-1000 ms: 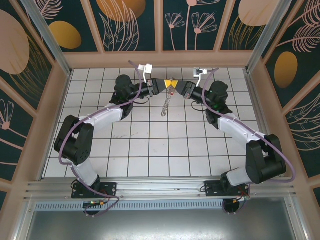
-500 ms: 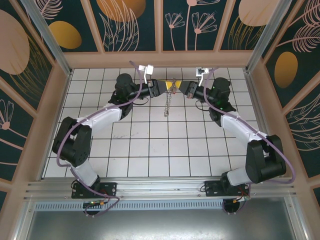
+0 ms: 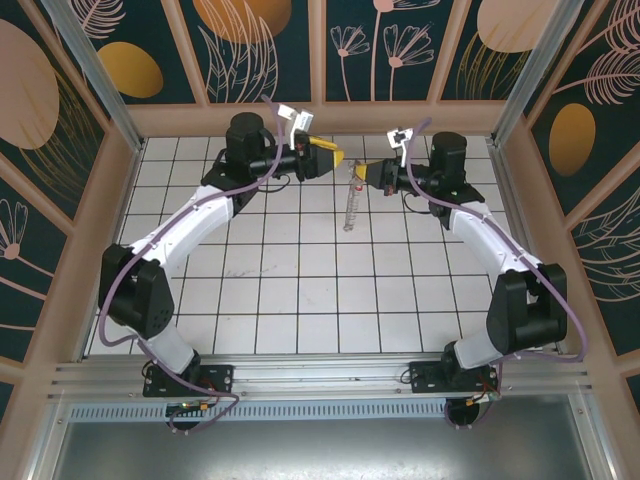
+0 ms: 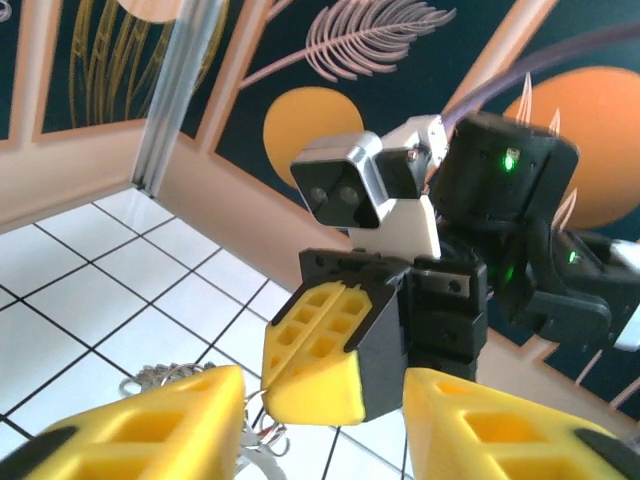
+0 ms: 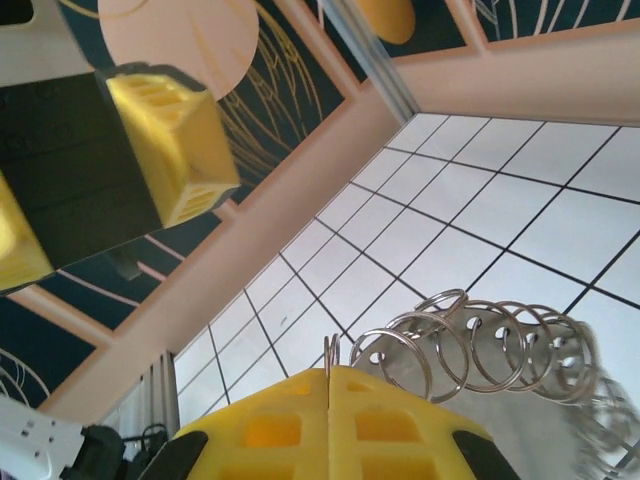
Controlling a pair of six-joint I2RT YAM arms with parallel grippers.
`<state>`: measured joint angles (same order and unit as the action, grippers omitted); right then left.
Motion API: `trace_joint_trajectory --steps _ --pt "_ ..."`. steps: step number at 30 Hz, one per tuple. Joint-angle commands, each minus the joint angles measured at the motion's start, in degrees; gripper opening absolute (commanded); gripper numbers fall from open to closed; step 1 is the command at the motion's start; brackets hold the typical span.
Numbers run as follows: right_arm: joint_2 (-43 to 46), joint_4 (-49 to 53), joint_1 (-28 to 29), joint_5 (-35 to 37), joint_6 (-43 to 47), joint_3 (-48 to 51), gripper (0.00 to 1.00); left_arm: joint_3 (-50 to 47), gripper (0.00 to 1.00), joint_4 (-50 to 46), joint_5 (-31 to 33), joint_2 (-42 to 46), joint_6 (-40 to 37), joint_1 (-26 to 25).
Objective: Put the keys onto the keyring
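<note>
The keyring (image 3: pixel 350 205) is a pale strip edged with silvery rings, and it hangs over the far middle tiles. My right gripper (image 3: pixel 364 174) is shut on its top ring, which sticks up out of the closed yellow fingertip seam (image 5: pixel 328 372). The other rings (image 5: pixel 500 345) trail off to the right. My left gripper (image 3: pixel 328 156) hangs open just to the left, holding nothing. In the left wrist view its fingers (image 4: pixel 140 425) stand on either side of the shut right gripper (image 4: pixel 266 389), apart from it. I cannot pick out the keys among the rings.
The back wall rail (image 3: pixel 320 118) runs close behind both grippers. White tiled floor (image 3: pixel 300 290) stretches between the arms toward the near edge. Side walls (image 3: pixel 115 200) close in the left and right.
The left gripper has opened and risen a little. Both arms have shifted toward the back wall. The right gripper has closed fully and carried the keyring slightly to the right.
</note>
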<state>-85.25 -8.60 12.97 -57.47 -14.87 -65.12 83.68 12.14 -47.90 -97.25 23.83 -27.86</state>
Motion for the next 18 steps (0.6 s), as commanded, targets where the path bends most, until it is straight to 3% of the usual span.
trace_joint_trajectory --steps 1,18 --pt "0.01 4.4 0.75 -4.08 6.12 -3.21 0.0 2.67 0.38 -7.29 -4.97 -3.23 -4.73 0.26" --pt "-0.12 4.46 2.03 -3.96 6.37 -3.76 0.0 2.99 0.33 -5.23 -9.45 -6.67 -2.38 0.26"
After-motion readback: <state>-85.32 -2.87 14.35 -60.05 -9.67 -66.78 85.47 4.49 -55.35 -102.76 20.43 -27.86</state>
